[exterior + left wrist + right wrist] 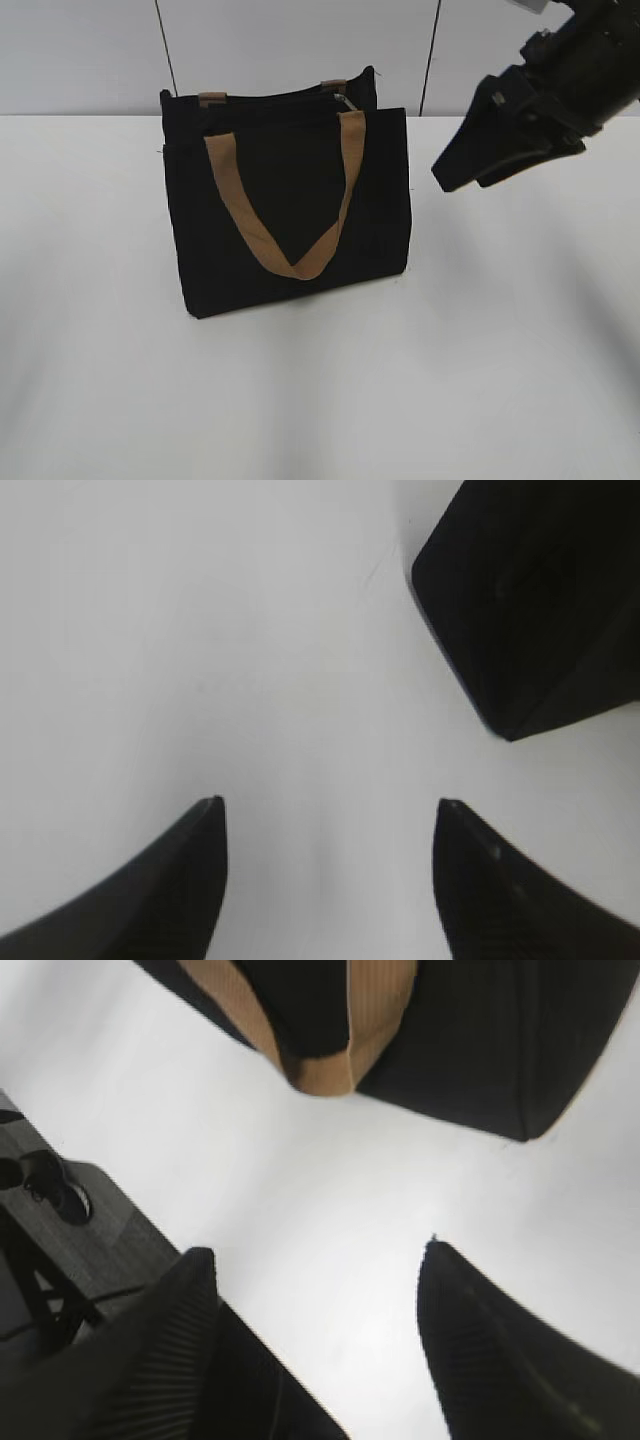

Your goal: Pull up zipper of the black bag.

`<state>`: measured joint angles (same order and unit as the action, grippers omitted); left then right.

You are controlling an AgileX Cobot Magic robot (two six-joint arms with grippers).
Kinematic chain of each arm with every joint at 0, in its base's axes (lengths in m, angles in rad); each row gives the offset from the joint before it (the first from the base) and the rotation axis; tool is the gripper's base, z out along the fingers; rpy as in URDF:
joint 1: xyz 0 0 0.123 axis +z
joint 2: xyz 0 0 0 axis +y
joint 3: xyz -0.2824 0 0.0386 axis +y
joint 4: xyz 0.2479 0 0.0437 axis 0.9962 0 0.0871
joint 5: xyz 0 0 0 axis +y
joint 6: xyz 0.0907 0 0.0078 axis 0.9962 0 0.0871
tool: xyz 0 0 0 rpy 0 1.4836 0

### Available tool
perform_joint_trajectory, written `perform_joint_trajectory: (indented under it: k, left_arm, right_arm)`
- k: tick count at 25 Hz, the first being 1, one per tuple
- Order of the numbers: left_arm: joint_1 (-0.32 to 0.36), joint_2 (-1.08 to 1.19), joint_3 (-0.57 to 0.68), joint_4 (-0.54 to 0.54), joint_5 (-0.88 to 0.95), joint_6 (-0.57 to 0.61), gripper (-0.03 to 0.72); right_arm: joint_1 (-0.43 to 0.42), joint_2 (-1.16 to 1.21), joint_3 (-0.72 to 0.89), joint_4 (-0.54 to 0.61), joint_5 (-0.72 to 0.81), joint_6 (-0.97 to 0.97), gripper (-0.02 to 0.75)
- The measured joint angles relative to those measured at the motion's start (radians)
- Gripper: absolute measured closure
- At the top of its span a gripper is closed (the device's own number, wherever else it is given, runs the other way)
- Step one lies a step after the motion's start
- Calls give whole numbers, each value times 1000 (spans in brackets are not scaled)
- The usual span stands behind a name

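The black bag [290, 200] stands upright on the white table, left of centre, with a tan strap handle [290, 225] hanging down its front. The zipper runs along its top edge, with a small silver pull tab [344, 99] near the right end. My right gripper [450, 172] hangs in the air to the right of the bag, apart from it, open and empty [315, 1255]. The right wrist view shows the bag's lower part [480, 1040]. My left gripper [330, 805] is open and empty over bare table; a corner of the bag [530, 600] shows at its upper right. The left gripper does not show in the exterior view.
The white table [320, 380] ends at a pale panelled wall [300, 45] behind the bag. In the right wrist view the table's edge and dark floor with a stand [60, 1220] show at the left.
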<state>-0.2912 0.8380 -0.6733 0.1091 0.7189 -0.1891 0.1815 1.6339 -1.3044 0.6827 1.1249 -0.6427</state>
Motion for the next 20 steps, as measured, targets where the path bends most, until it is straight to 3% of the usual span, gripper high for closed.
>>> perform_joint_trajectory:
  k: [11, 20]
  left_arm:
    - [-1, -468, 41, -37, 374, 32, 209]
    - [-1, -703, 69, -50, 468, 60, 229]
  right_arm:
    - [0, -398, 388, -13, -21, 7, 279]
    - [0, -866, 666, -138, -51, 142, 278]
